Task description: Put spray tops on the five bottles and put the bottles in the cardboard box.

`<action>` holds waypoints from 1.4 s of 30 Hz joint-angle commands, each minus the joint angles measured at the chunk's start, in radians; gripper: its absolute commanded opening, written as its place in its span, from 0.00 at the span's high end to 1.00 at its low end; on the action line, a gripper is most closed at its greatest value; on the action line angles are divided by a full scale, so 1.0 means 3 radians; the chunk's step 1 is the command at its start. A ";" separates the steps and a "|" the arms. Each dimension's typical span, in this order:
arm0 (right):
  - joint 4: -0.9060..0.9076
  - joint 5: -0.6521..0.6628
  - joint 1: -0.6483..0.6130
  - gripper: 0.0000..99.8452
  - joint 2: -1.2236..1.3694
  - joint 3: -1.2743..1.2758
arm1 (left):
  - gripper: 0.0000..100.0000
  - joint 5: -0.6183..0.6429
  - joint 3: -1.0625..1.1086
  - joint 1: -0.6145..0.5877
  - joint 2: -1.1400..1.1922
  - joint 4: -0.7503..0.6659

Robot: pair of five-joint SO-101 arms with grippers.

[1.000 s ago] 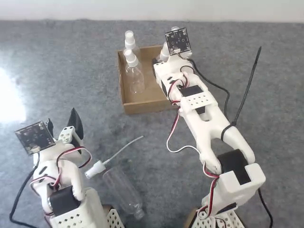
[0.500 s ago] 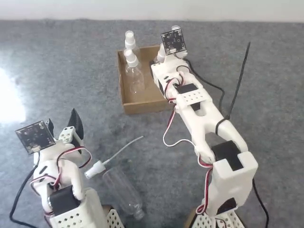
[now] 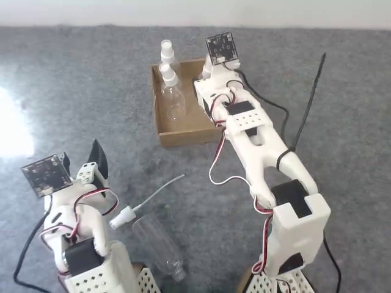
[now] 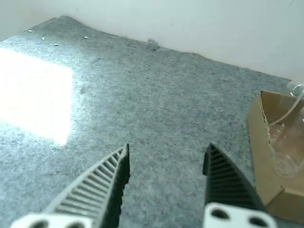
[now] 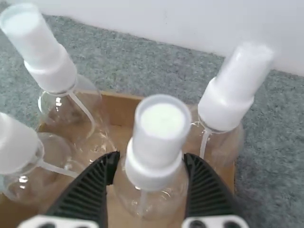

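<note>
My right gripper (image 5: 152, 159) is over the cardboard box (image 3: 183, 135), shut on the collar of a clear bottle with a white spray top (image 5: 159, 128), one finger on each side. Three more capped bottles stand around it in the box (image 5: 47, 52) (image 5: 14, 147) (image 5: 232, 90). Two of them show beside the right arm (image 3: 166, 52) (image 3: 169, 78). A loose spray top (image 3: 124, 215) with its long tube lies on the carpet beside an uncapped bottle (image 3: 157, 247) lying on its side. My left gripper (image 4: 166, 171) hangs open above bare carpet, near that loose top (image 3: 79, 160).
Grey carpet covers the floor up to a white wall (image 3: 195, 12) behind the box. The box's near corner (image 4: 266, 161) shows in the left wrist view. A black cable (image 3: 308, 104) rises to the right of the right arm (image 3: 256, 131).
The right arm has shifted a little to the left and farther over the box with its bottle. The left arm, loose top and lying bottle have not moved.
</note>
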 commanded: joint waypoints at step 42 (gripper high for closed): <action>0.0504 0.0271 -0.0049 0.85 0.0263 -0.0680 | 0.76 -0.0005 -0.0028 -0.0010 -0.0077 -0.0092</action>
